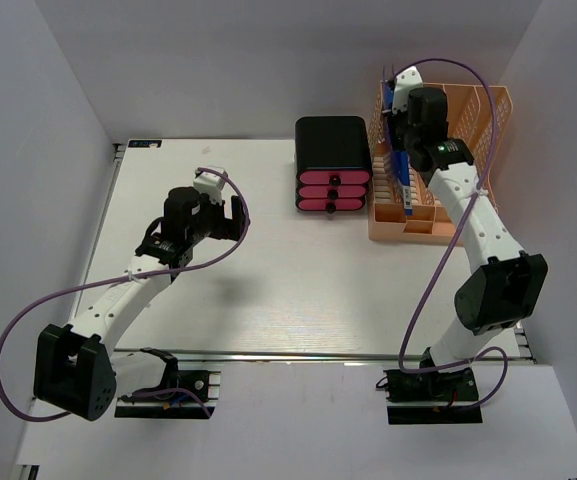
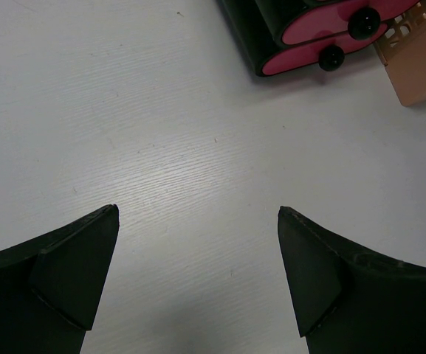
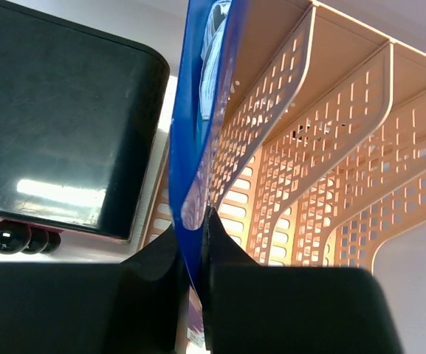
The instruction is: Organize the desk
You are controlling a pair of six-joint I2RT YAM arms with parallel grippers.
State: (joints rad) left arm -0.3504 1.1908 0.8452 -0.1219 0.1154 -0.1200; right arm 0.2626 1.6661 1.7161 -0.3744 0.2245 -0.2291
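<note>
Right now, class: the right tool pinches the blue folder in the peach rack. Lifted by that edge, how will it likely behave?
Probably floppy: the blue folder is thin and curves above the right tool. Likely light for its size, being so thin. Its glossy face might slip in the pinch.

The table point(image 1: 268, 290) had a white, matt top with a fine streaked grain. A bare metal rail point(image 1: 298, 355) with a dull sheen ran along its near edge. The drawer unit point(image 3: 57, 118) at the far edge was black plastic, glossy enough to reflect light. Its drawer fronts point(image 2: 301, 53) were smooth pink plastic and its knobs point(image 3: 9, 236) polished black. The file rack point(image 3: 308, 169) at the far right corner was perforated peach plastic, semi-matt. The blue folder point(image 3: 198, 140) was thin glossy plastic. The left gripper point(image 2: 198, 217) had fingers point(image 2: 72, 269) of matt black plastic.
</note>
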